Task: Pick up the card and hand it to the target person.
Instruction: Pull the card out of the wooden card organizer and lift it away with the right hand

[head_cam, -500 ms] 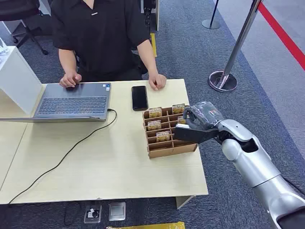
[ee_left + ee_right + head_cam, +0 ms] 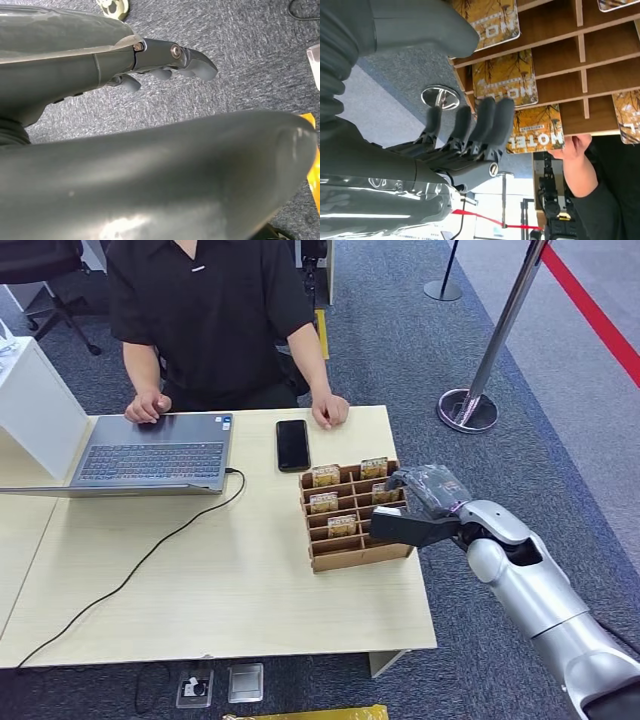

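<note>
A brown cardboard rack stands on the table's right side, with several yellow hotel cards upright in its slots, such as card and card. My right hand hovers at the rack's right end, thumb and fingers spread, holding nothing. In the right wrist view its fingers reach beside one card, while another card lies between them and the thumb. My left hand hangs over grey carpet, fingers loosely extended and empty. A person in a black shirt sits behind the table.
A black phone lies just behind the rack. An open laptop with a trailing cable sits at the left. The person's hand rests near the phone. A stanchion base stands on the carpet to the right.
My right hand has drifted slightly lower and toward the near right end of the rack. The cards and the person have not moved.
</note>
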Action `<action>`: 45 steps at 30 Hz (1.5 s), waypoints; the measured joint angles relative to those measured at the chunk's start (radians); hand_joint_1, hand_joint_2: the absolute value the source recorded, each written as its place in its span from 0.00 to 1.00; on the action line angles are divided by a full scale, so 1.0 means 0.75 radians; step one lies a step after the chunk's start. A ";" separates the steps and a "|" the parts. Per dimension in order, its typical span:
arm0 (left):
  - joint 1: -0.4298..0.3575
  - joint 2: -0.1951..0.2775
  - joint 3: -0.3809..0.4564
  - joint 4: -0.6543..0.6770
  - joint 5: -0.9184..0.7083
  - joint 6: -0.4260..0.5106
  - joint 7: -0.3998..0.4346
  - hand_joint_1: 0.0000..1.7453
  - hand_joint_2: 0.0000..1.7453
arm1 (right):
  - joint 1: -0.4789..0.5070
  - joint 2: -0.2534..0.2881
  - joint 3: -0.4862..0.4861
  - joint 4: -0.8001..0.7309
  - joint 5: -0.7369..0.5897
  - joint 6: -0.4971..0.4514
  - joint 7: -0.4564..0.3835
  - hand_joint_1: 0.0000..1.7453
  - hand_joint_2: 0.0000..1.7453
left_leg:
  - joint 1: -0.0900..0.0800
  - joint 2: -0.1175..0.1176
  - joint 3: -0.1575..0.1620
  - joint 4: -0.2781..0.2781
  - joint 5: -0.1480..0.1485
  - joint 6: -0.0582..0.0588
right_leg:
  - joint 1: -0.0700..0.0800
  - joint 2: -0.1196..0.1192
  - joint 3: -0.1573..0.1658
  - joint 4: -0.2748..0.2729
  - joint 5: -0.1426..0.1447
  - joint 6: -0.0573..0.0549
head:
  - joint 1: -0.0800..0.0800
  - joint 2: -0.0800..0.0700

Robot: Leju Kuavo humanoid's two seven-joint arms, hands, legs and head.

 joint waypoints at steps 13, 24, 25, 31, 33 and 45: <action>-0.003 0.000 0.000 0.000 -0.010 0.000 0.000 0.00 0.00 | 0.027 0.002 -0.002 0.025 0.001 -0.025 0.001 0.55 1.00 | 0.000 0.000 0.000 0.000 0.000 0.000 | 0.000 0.000 -0.001 0.000 0.000 0.000 | 0.000 0.000; -0.004 0.000 0.000 0.000 -0.012 0.001 0.000 0.00 0.00 | 0.049 0.002 -0.011 0.025 0.005 -0.027 0.000 0.53 1.00 | 0.000 0.000 0.000 0.000 0.000 0.000 | 0.000 0.000 -0.001 0.000 0.000 0.000 | 0.000 0.000; -0.004 0.000 0.000 0.000 -0.013 0.001 0.000 0.00 0.00 | 0.050 0.002 -0.011 0.025 0.005 -0.027 -0.001 0.53 1.00 | 0.000 0.000 0.000 0.000 0.000 0.000 | 0.000 0.000 -0.001 0.000 0.000 0.000 | 0.000 0.000; -0.005 0.000 0.000 0.000 -0.021 0.001 0.000 0.00 0.00 | 0.064 0.002 -0.011 0.024 0.006 -0.027 -0.003 0.53 1.00 | 0.000 0.000 0.000 0.000 0.000 0.000 | 0.000 0.000 -0.001 0.000 0.000 0.000 | 0.001 0.000; -0.007 0.000 0.000 0.000 -0.024 0.001 0.000 0.00 0.00 | 0.068 0.002 -0.011 0.023 0.006 -0.027 -0.004 0.53 1.00 | 0.000 0.000 0.000 0.000 0.000 0.000 | 0.000 0.000 -0.001 0.000 0.000 0.000 | 0.000 0.000; -0.011 0.000 0.000 0.001 -0.026 0.001 0.000 0.00 0.00 | 0.105 0.003 -0.012 0.014 0.008 -0.032 -0.016 0.60 1.00 | 0.000 0.000 0.000 0.000 0.000 0.000 | 0.000 0.000 0.000 0.000 0.000 0.000 | 0.001 0.000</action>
